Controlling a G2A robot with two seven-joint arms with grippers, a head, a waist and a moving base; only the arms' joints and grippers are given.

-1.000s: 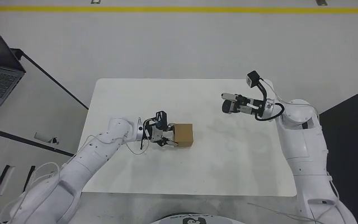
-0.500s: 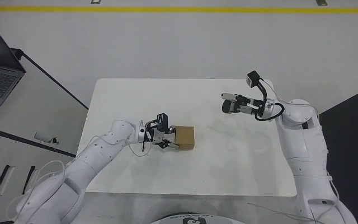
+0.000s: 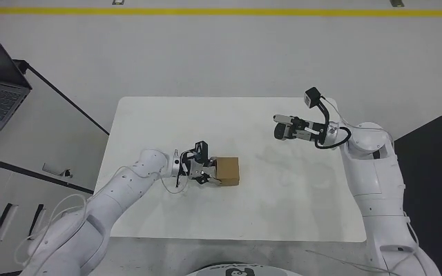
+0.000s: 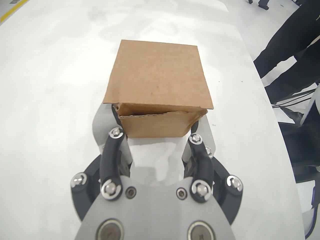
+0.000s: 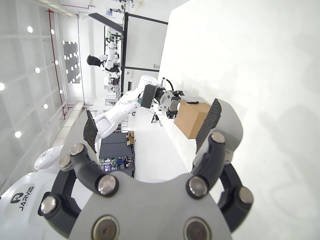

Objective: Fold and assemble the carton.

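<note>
A brown cardboard carton (image 3: 228, 170) lies on the white table (image 3: 290, 207), near the middle. In the left wrist view the carton (image 4: 157, 81) has its top panel flat and a ragged end flap folded inward at the near end. My left gripper (image 4: 155, 118) straddles that near end, one finger (image 4: 105, 116) against each side wall, and is half open around the carton. From above the left gripper (image 3: 205, 172) sits at the carton's left end. My right gripper (image 3: 279, 129) hovers over the back right of the table, open and holding nothing, with the carton (image 5: 190, 121) far beyond its fingers.
A laptop (image 3: 10, 86) and a black frame (image 3: 62, 96) stand off the table's left side. The table's rounded far edge (image 4: 225, 8) lies beyond the carton.
The left gripper and the carton have shifted together slightly to the right and toward the front edge. The right arm has not moved.
</note>
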